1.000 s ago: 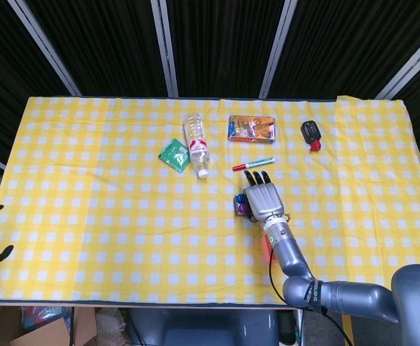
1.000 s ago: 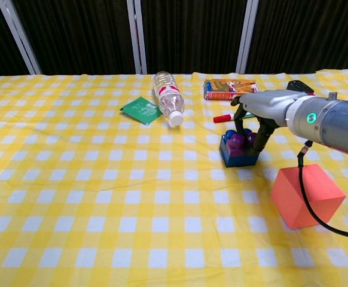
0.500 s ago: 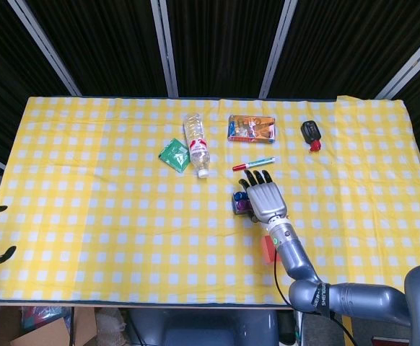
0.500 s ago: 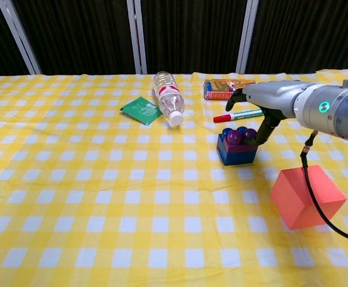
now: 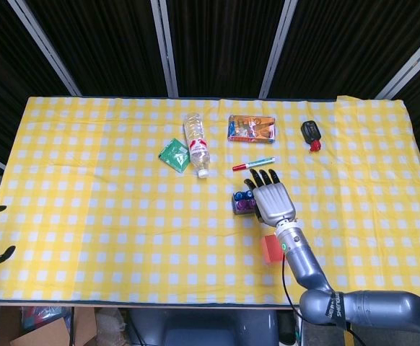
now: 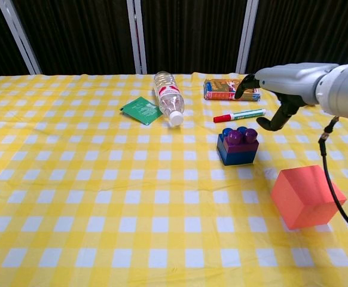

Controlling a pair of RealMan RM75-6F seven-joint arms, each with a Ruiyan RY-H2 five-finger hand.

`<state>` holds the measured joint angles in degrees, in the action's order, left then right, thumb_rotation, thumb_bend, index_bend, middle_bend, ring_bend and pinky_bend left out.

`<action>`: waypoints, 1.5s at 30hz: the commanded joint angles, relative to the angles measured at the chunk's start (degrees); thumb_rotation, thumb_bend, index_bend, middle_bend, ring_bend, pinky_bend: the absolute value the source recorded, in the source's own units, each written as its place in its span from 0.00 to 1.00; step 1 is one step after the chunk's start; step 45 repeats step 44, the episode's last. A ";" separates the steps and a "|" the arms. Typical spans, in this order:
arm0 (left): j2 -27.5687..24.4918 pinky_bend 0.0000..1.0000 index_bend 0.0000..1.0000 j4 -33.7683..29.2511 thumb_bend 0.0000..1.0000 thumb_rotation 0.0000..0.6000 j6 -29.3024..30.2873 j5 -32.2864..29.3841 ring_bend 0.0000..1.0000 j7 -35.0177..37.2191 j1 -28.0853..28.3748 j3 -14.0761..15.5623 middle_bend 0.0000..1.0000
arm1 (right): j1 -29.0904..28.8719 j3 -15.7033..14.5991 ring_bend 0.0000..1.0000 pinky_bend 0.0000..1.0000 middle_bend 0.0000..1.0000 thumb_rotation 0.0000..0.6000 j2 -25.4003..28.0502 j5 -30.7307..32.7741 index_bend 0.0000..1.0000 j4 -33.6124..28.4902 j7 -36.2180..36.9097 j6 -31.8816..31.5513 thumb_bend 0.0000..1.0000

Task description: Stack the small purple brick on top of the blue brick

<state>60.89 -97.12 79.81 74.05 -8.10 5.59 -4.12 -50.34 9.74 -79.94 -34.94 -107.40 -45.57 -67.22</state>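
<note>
Purple brick [image 6: 241,136] sits atop the blue brick [image 6: 237,152] at mid-table, just left of and below the right hand [image 6: 272,103] (fingers spread, holding nothing), which hovers clear.

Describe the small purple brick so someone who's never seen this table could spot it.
On the yellow checked tablecloth, find the orange cube at the near right. Just beyond it sits a blue brick; the small purple brick rests on top, the only purple, round-studded piece.

Glossy plastic bricks [image 6: 237,146]; matt checked cloth [image 6: 102,179]; clear plastic bottle [image 6: 168,98].
</note>
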 commanded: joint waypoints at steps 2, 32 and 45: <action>-0.07 0.10 0.18 -0.08 0.24 1.00 0.06 -0.12 0.00 0.05 -0.09 0.00 0.00 | 6.39 -6.12 0.00 0.00 0.00 1.00 7.35 -6.19 0.11 -8.49 0.66 -7.28 0.47; -0.71 0.10 0.18 -2.19 0.24 1.00 3.29 0.86 0.00 -0.41 -1.80 0.19 0.00 | 37.59 -13.16 0.00 0.00 0.00 1.00 8.87 -40.38 0.06 26.02 47.78 -22.04 0.32; 0.04 0.10 0.17 -1.55 0.24 1.00 2.75 3.16 0.00 -0.82 -1.05 0.68 0.00 | 39.51 -10.86 0.00 0.00 0.00 1.00 9.35 -40.95 0.07 26.24 48.63 -19.18 0.32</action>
